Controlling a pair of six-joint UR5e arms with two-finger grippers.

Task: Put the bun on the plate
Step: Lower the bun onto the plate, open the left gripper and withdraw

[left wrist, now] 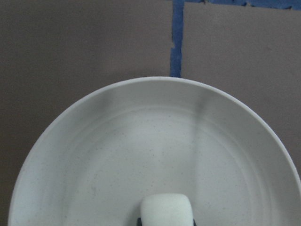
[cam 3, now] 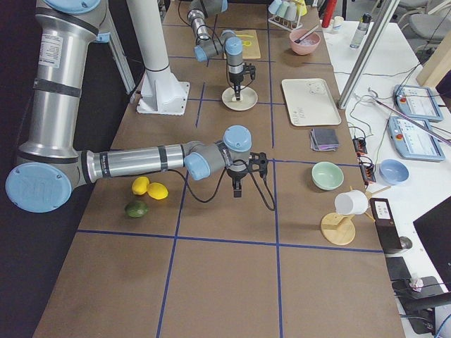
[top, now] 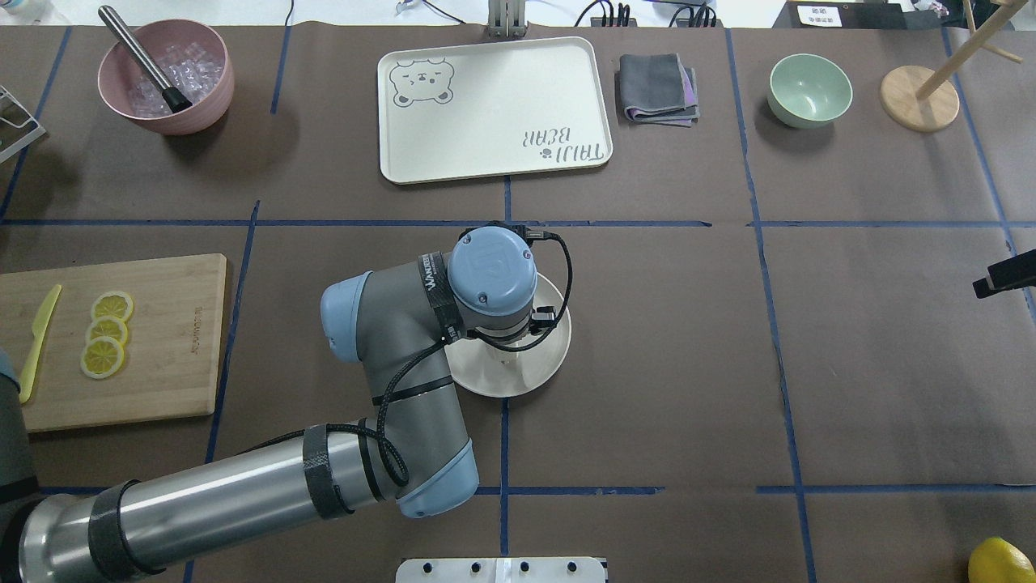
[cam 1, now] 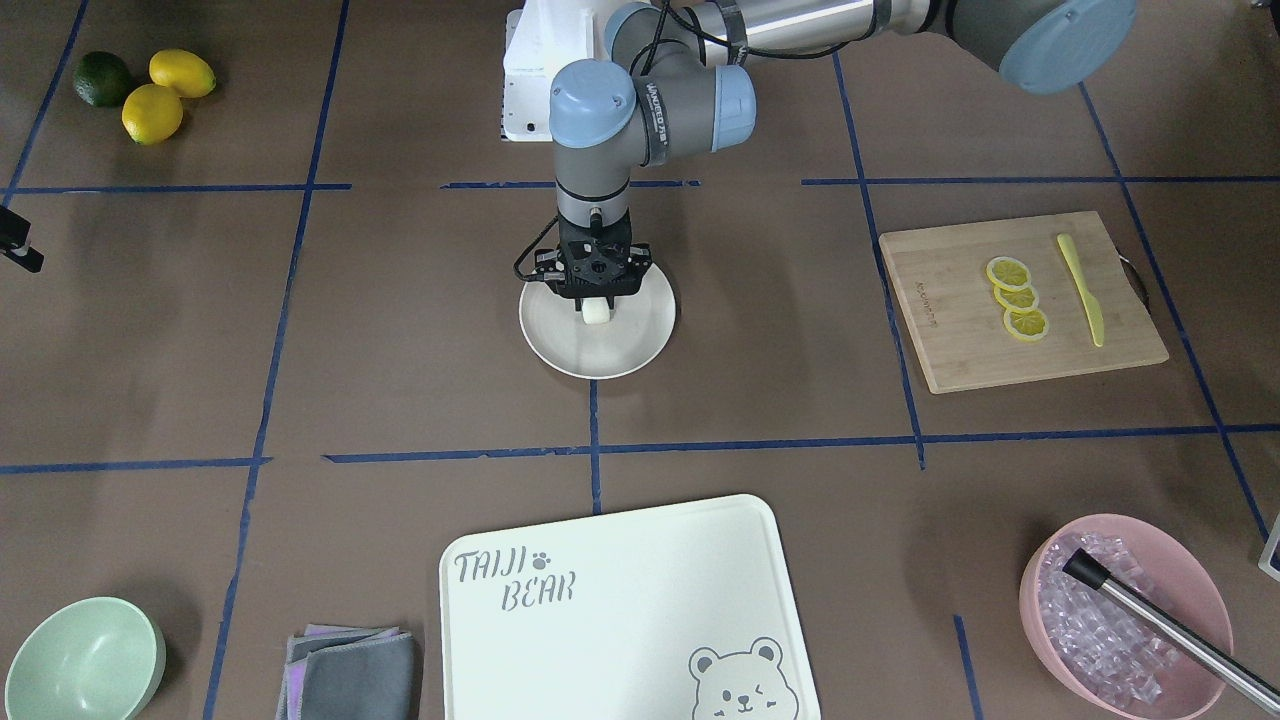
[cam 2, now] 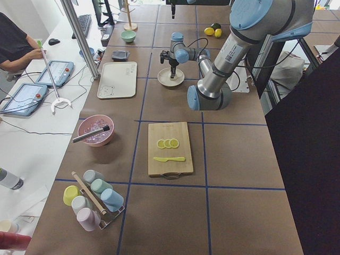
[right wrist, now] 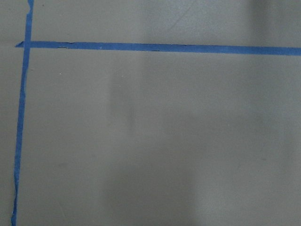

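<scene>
The cream plate (cam 1: 622, 352) sits at the table's middle, also seen in the overhead view (top: 544, 366). My left gripper (cam 1: 596, 301) points straight down over it, partly open and opening around the small white bun (cam 1: 596, 314). In the left wrist view the bun (left wrist: 165, 210) sits at the bottom edge between dark fingertips, low over the plate (left wrist: 141, 141); I cannot tell whether it touches. My right gripper (cam 3: 238, 189) hovers over bare table far to the robot's right. Only a black part of it shows at the overhead view's edge (top: 1004, 274), so I cannot tell its state.
A bear-printed tray (cam 1: 620, 590), grey cloth (cam 1: 350, 675), green bowl (cam 1: 85, 660) and pink bowl of ice (cam 1: 1125, 610) line the far side. A cutting board (cam 1: 950, 330) with lemon slices lies to my left. Lemons and a lime (cam 1: 150, 90) lie near my right.
</scene>
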